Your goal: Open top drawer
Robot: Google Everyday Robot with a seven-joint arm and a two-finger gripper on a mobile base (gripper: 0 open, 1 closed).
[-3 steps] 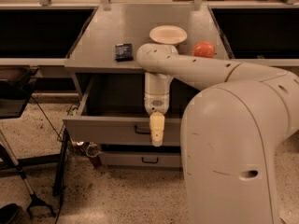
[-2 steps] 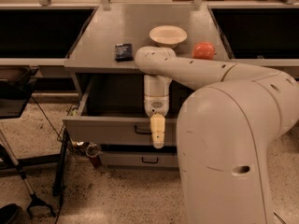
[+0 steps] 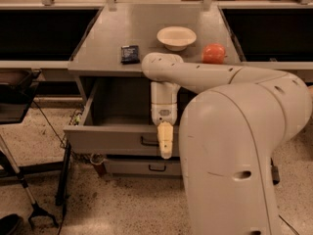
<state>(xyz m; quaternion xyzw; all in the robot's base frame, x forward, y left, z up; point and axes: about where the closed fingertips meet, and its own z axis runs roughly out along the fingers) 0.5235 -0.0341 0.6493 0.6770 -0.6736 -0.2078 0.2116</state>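
Note:
The top drawer [image 3: 115,138] is pulled well out from under the grey counter, showing its plain grey inside [image 3: 122,104]. Its small black handle [image 3: 149,141] sits at the middle of the front panel. My gripper [image 3: 165,140] slants down from the white arm, its pale yellow fingers in front of the drawer front just right of the handle. A narrower grey drawer [image 3: 144,167] below it stays closed.
On the counter [image 3: 122,28] lie a dark small packet [image 3: 130,53], a white bowl [image 3: 176,37] and a red-orange ball [image 3: 213,53]. My white body [image 3: 239,151] fills the right foreground. A black stand and cables [image 3: 34,199] stand on the speckled floor at left.
The arm and body have shifted slightly to the left; the drawer has come out slightly further.

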